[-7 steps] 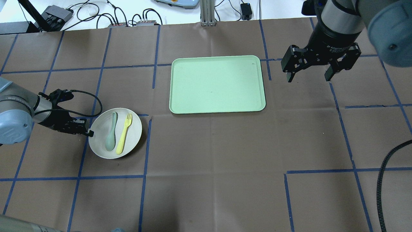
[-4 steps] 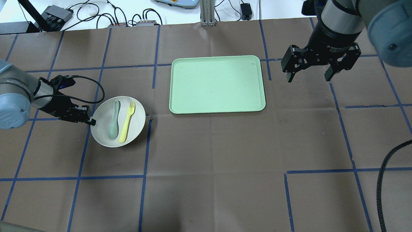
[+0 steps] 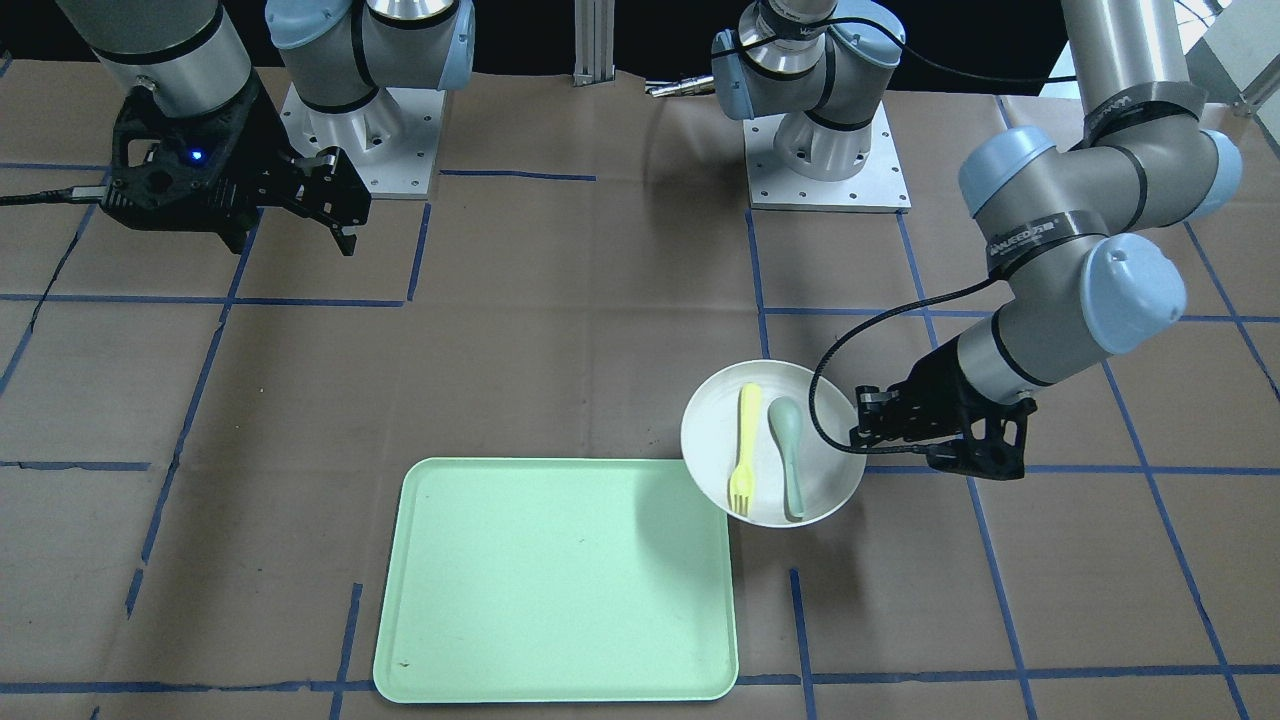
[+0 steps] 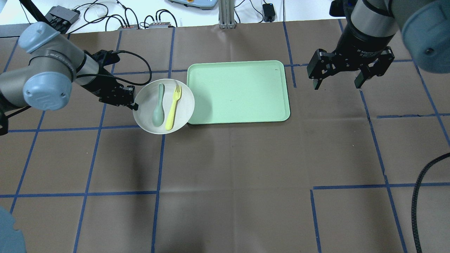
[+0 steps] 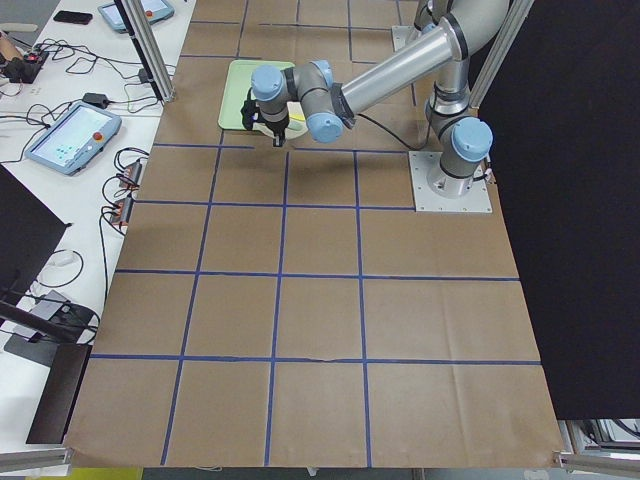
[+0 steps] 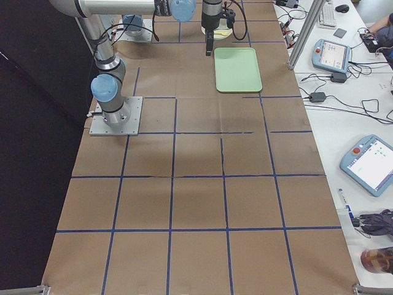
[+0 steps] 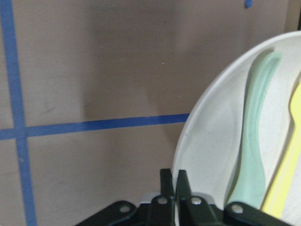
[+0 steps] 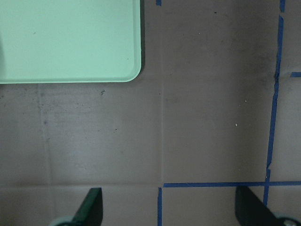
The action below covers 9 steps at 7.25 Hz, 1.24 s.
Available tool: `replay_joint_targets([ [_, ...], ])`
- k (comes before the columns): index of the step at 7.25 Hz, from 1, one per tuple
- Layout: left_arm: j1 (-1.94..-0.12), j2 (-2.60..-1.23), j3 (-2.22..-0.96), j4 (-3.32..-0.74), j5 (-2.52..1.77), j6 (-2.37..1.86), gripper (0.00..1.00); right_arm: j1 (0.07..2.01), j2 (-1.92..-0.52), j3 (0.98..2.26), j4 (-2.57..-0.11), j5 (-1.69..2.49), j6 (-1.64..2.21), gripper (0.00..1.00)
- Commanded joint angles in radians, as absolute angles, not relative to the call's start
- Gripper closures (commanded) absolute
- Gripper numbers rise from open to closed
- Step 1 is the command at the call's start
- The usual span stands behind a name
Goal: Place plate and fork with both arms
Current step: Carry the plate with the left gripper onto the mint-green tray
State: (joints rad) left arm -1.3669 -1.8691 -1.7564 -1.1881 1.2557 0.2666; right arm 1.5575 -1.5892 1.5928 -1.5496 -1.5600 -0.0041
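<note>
The left end effector (image 4: 133, 104) is clamped on the plate (image 4: 146, 120) rim, fork (image 4: 174, 107) aboard; the tray (image 4: 239, 91) sits just rightward. The right end effector (image 4: 337, 85), jaws apart, hovers beyond it.

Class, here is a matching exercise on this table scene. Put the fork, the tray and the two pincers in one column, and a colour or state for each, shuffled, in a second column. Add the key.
Column one:
1. fork
2. tray
3. left pincer
4. right pincer

Column two:
a. open, holding nothing
b. pale yellow, lying on the plate
c. shut on the plate's rim
d. mint green, rectangular

Pairs: 1-b; 2-d; 3-c; 4-a
</note>
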Motion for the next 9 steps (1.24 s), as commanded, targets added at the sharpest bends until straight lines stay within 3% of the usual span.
replay_joint_targets([
  [1,-1.489,-1.994,-1.604,-1.18,1.19,0.13,1.0,1.557,-1.589,1.592,-1.551,-1.56,-0.003,0.0],
  [4,-1.578,-2.187,-1.409,-1.18,1.197,0.086,0.99,1.559,-1.589,1.594,-1.551,-1.56,-0.003,0.0],
  [9,-1.641,-2.35,-1.26,-1.177,1.2,0.081,0.96,1.559,-1.589,1.592,-1.551,-1.56,-0.003,0.0],
])
